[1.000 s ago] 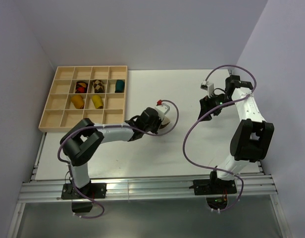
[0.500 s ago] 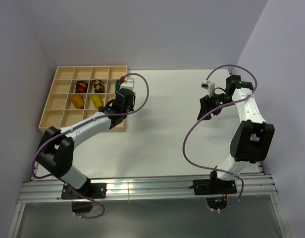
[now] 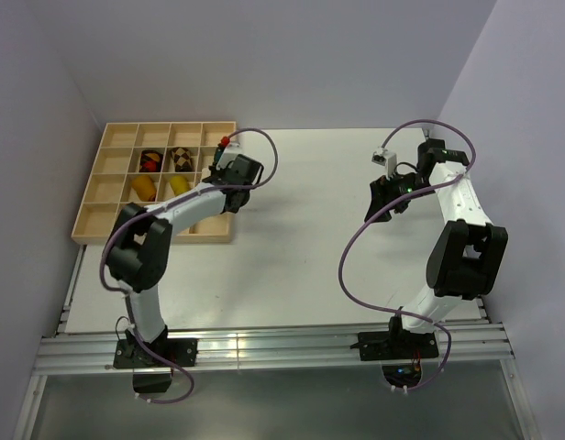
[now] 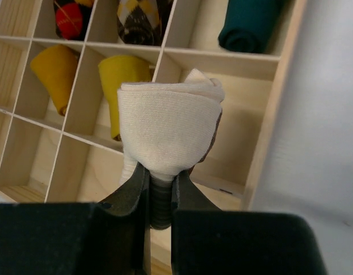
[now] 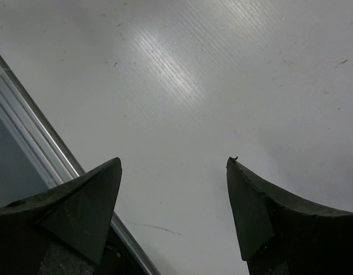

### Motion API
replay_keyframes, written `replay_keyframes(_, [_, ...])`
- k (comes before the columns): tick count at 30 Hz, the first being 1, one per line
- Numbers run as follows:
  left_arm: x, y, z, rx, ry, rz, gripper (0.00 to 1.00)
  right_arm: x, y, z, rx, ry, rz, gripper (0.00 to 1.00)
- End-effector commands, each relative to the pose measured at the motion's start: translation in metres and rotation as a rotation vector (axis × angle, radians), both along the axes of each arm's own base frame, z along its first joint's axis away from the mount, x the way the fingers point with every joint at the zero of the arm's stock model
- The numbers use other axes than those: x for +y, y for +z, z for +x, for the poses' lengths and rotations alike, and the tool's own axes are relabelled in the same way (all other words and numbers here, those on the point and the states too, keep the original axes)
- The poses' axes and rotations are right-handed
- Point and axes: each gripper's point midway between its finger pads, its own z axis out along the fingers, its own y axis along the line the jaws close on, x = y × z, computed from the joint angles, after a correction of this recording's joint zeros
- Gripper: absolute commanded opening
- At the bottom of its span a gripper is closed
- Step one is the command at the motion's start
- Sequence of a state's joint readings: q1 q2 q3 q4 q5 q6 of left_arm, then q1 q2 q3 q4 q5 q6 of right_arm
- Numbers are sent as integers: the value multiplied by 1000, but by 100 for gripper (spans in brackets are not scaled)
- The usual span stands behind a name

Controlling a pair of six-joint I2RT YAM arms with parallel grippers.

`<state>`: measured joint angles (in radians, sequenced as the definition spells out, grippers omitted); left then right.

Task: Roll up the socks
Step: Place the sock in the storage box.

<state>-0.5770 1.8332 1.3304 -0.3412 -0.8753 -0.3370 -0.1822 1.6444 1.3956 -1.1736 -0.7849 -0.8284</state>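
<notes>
My left gripper (image 4: 159,172) is shut on a rolled cream sock (image 4: 168,129) with a brown edge and holds it over the right column of the wooden tray (image 4: 279,114). In the top view the left gripper (image 3: 229,179) hovers at the tray's right side (image 3: 108,229). A mustard-orange roll (image 4: 55,71) and a bright yellow roll (image 4: 122,74) lie in neighbouring cells; both also show in the top view, the mustard-orange roll (image 3: 142,188) and the yellow roll (image 3: 179,186). My right gripper (image 5: 173,163) is open and empty over the bare table, at the right in the top view (image 3: 390,192).
A teal bundle (image 4: 248,26), a brown-checkered bundle (image 4: 143,20) and a red-and-dark bundle (image 4: 73,14) fill cells in the tray's second row from the back. A metal edge strip (image 5: 27,103) runs beside the right gripper. The white table (image 3: 301,266) lies between the arms.
My left arm has carried the cream sock from the middle of the table to the tray's right column. The right arm has not moved.
</notes>
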Motion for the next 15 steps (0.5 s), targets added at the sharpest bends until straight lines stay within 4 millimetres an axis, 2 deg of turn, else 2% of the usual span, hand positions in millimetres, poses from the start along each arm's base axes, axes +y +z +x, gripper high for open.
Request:
replay_keyframes(1, [23, -6, 5, 22, 104, 92, 0, 4, 6, -1, -10, 25, 39, 81])
replay_keyframes(2, [25, -19, 7, 48, 116, 110, 0, 4, 5, -1, -8, 31, 42, 81])
replay_keyframes(4, [29, -22, 14, 51, 141, 125, 0, 5, 1, -3, 7, 32, 43, 81])
replay_keyframes(5, [32, -31, 16, 69, 145, 141, 0, 4, -1, -3, 8, 32, 34, 81])
replay_keyframes(8, [29, -40, 23, 89, 122, 132, 0, 0, -6, -4, 3, 19, 12, 81])
replay_keyframes(15, [8, -52, 31, 180, 20, 60, 0, 0, -9, -6, 15, 13, 6, 81])
